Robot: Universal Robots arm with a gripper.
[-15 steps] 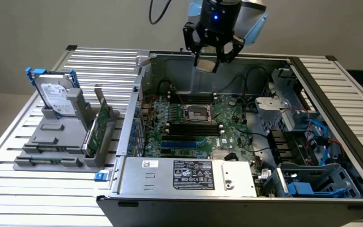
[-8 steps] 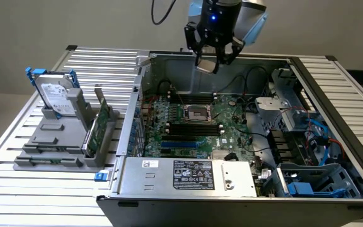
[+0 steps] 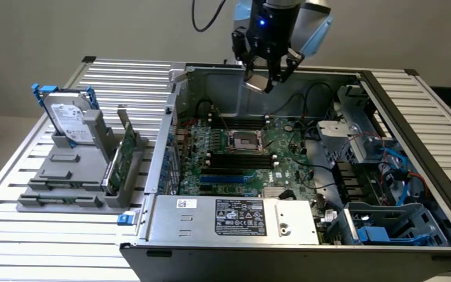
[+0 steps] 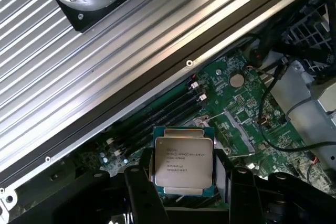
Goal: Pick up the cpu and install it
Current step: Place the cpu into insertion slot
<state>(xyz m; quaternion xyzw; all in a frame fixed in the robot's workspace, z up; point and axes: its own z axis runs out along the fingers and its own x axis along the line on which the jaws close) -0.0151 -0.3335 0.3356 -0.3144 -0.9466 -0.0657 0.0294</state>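
Silvery-topped cpu [image 4: 182,162] is sitting pinched between the fingers [image 4: 137,195] of the gripper [image 3: 268,77], which are standing spread wide and clamping two opposite edges of the chip, its printed face turned toward the wrist camera. In the exterior view the gripper is hovering high over the rear of the computer case [image 3: 209,88], with the cpu hanging well clear of the motherboard [image 3: 288,150]. The socket [image 3: 246,140] is lying at about six o'clock from the chip, well apart from it. Risks I'm flagging: the fingers are catching only thin edges, so a jolt could be letting the chip twist or slip and drop onto the board. A chip arriving rotated or off-centre could be bending socket pins, and I can't tell whether the socket's frame is lifted. Black cables [image 3: 310,94] are looping at roughly four o'clock from the gripper, near enough that a sideways drift could be snagging them. The hard drive [image 3: 69,120] and green card [image 3: 120,154] are standing in the grey rack [image 3: 61,176] out at eight o'clock, not involved.
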